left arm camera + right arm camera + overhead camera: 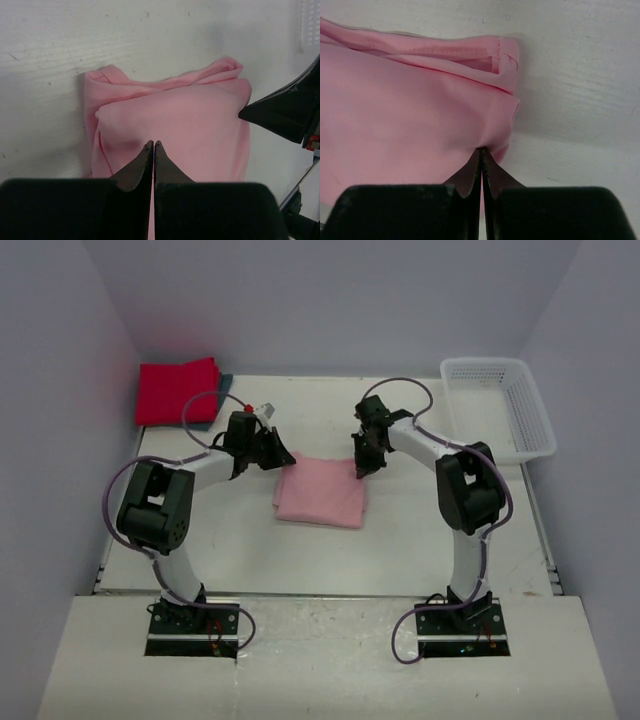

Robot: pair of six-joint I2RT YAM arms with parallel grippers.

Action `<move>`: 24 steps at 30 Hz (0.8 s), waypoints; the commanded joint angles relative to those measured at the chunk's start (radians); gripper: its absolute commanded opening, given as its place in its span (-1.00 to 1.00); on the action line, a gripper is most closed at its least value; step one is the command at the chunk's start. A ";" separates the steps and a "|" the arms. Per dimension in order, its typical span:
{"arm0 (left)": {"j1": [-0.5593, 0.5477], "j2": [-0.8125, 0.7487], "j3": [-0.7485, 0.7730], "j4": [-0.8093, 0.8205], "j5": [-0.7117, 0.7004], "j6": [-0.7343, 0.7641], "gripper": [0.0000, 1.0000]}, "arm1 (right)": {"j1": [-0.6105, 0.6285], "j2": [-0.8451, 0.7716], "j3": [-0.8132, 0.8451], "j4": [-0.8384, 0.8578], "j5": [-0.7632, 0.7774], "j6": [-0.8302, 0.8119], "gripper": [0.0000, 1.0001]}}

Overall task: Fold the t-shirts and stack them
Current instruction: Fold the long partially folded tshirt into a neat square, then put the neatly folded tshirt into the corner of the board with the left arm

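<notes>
at its far corner, the pink t-shirt is pinched by the right gripper; the left gripper jaws are pressed together.

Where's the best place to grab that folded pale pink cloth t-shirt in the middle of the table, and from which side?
Probably its two far corners, one from each side: the folded pale pink cloth t-shirt lies flat in several layers, so pinching all layers at both ends should keep the fold. The right gripper is shut on it there.
</notes>
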 commanded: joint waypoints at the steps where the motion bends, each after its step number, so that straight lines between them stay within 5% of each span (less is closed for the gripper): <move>1: -0.003 0.043 0.060 0.080 0.051 -0.024 -1.00 | 0.000 0.007 0.005 0.044 -0.021 0.012 -1.00; 24: 0.104 0.185 0.072 0.030 -0.070 0.027 -1.00 | -0.029 0.099 0.044 -0.042 0.089 0.083 -1.00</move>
